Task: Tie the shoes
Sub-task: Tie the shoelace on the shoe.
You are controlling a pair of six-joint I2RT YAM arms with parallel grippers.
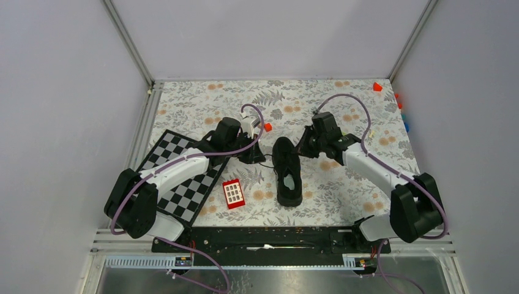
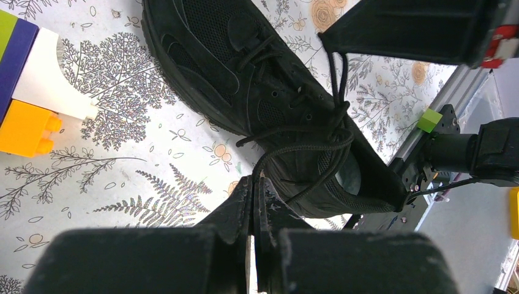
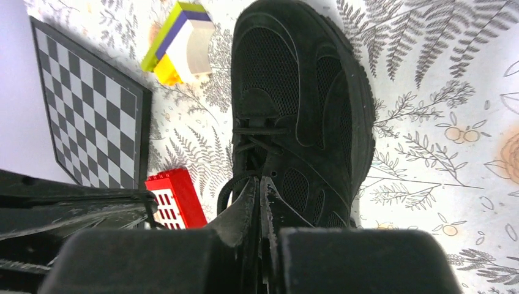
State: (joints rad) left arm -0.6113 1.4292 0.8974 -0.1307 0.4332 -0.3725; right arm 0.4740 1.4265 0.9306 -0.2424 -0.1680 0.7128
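The black shoe [image 1: 287,171] lies on the floral mat between both arms, heel toward the arm bases, pale insole showing. My left gripper [image 1: 253,155] sits at the shoe's left side, and in the left wrist view it [image 2: 257,179] is shut, with a thin black lace [image 2: 300,149] running from its tips to the shoe [image 2: 245,67]. My right gripper [image 1: 304,147] is at the shoe's right side near the toe. In the right wrist view it [image 3: 261,181] is shut on a lace loop [image 3: 227,191] beside the shoe [image 3: 300,110]. From the left wrist, two lace strands [image 2: 337,79] hang from the right gripper's tip.
A chessboard [image 1: 183,177] lies left of the shoe, under the left arm. A red gridded block [image 1: 233,193] sits near the heel. Stacked coloured blocks [image 3: 180,40] stand beyond the toe. Small loose blocks [image 1: 377,87] lie at the back right corner.
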